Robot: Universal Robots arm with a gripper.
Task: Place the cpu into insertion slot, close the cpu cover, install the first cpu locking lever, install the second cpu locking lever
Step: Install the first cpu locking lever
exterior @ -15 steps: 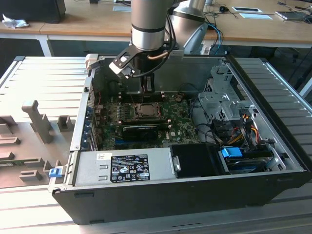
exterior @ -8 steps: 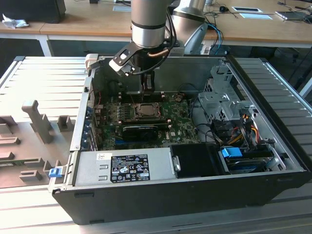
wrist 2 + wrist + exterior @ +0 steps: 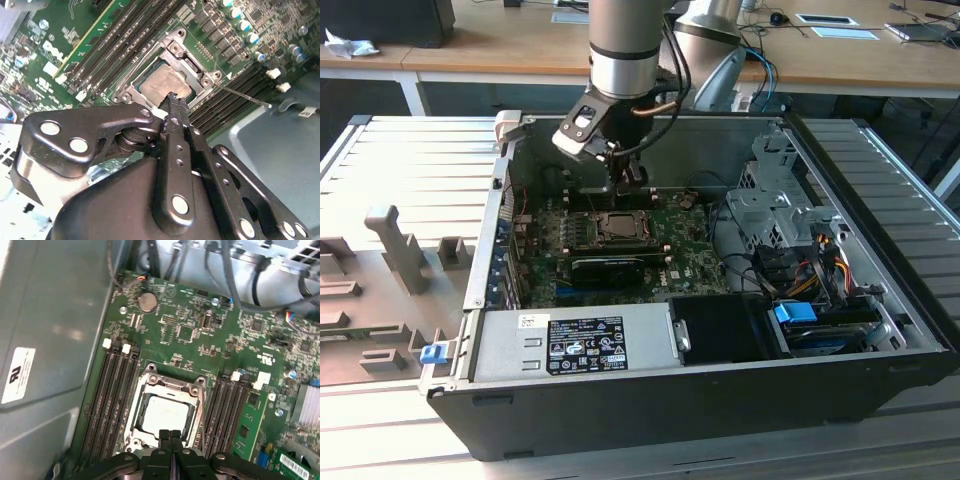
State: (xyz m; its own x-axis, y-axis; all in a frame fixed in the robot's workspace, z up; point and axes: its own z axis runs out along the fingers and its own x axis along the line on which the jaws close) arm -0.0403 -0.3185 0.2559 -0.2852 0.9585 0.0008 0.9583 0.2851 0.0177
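Though tight together, fingers point(image 3: 164, 437) at the cpu cover point(image 3: 172, 386), memory slots point(image 3: 112, 400) on both sides.

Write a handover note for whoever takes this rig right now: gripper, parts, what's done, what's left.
Hand: the gripper is shut, holding nothing, with its tips at the edge of the cover.
Parts: the cpu lies in the slot. The cover is down over it, and the cpu shows through its opening.
Done: cpu placed, cover closed.
Left: one lever sticks out free beside the slot in the second wrist view. Whether the other is latched I cannot tell.
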